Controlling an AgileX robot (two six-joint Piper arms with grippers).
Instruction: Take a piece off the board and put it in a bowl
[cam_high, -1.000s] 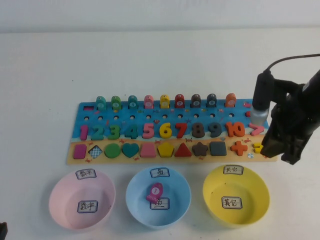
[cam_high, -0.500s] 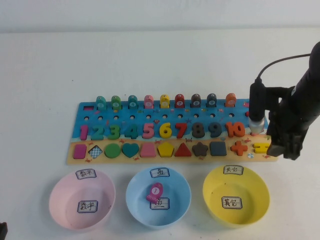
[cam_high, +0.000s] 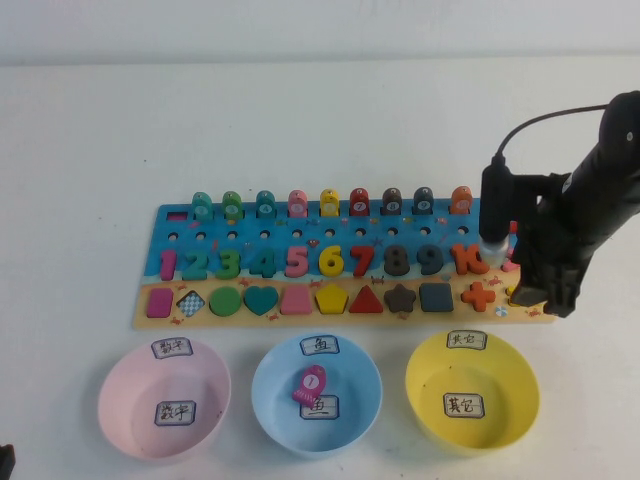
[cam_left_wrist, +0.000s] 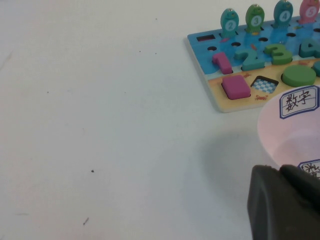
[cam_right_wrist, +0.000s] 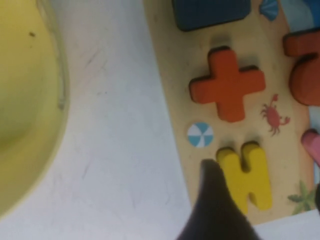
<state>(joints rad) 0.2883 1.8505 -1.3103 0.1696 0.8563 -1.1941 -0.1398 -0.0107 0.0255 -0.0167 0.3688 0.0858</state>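
Observation:
The yellow equals-sign piece (cam_right_wrist: 248, 175) lies in its slot at the right end of the board (cam_high: 300, 250), next to the orange plus (cam_high: 478, 295). In the high view only a sliver of the piece (cam_high: 514, 293) shows beside my right gripper (cam_high: 545, 295). The right gripper (cam_right_wrist: 262, 182) is open and low over the piece, one fingertip (cam_right_wrist: 212, 200) at the board's near edge beside it, the other at the frame's edge. The yellow bowl (cam_high: 430, 390) stands empty in front of the board, also in the right wrist view (cam_right_wrist: 25, 100). My left gripper (cam_left_wrist: 285, 205) is parked at the near left, by the pink bowl.
A pink bowl (cam_high: 125, 400) and a blue bowl (cam_high: 275, 395) stand left of the yellow one; a pink fish piece (cam_high: 311, 384) lies in the blue bowl. Numbers, shapes and fish pegs fill the board. The right arm's cable arcs above the board's right end.
My right gripper has moved left and lower over the board's right end; it now covers most of the equals-sign piece. The left arm has not moved.

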